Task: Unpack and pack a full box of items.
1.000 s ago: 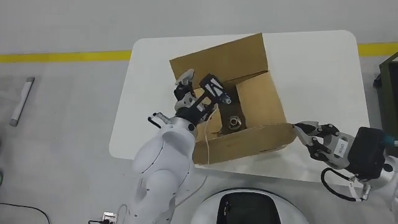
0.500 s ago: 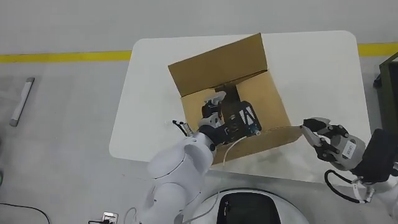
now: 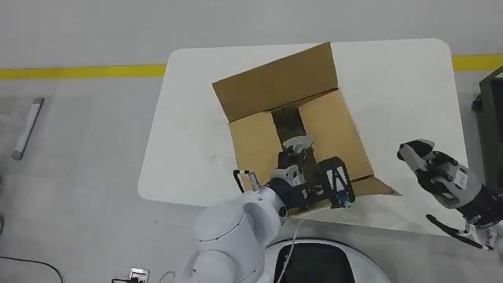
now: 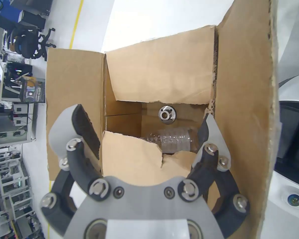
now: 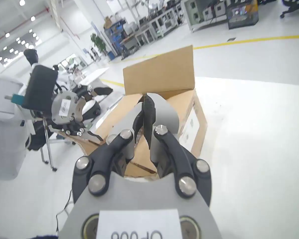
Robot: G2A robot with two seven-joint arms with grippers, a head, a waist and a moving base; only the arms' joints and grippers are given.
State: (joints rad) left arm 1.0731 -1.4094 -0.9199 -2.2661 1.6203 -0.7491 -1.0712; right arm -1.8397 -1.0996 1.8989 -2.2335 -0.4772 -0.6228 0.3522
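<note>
A grey bar (image 3: 26, 128) lies on the floor well to the left of the table, and a yellow floor line (image 3: 82, 71) runs along the far side. The white table (image 3: 185, 126) carries the open cardboard box (image 3: 275, 82) near its middle, turned slightly. The box's far flap stands up and leans outward, and its near wall sits close to the table's near edge.

The left gripper (image 4: 143, 125) hangs over the near side of the box, pointing down into it. Its jaws are spread wide with nothing between the pads, one finger (image 4: 81, 125) on each side of a torn left flap (image 4: 132, 155). Inside the box, on the bottom, a small round metal fitting (image 4: 166, 113) with a hole through its middle lies toward the near wall. Just left of it, a clear plastic bottle (image 4: 174, 140) lies on its side, its left part hidden behind the torn flap. Whether the fitting and the bottle touch cannot be told.

To the right of the box another flap (image 3: 383, 188) folds outward at the near right corner. Farther right, apart from the box and above the table's near right area, the right gripper (image 3: 416, 154) has its jaws clenched together and holds nothing. It points back toward the box. A dark green object (image 3: 493, 118) stands at the far right edge, off the table.
</note>
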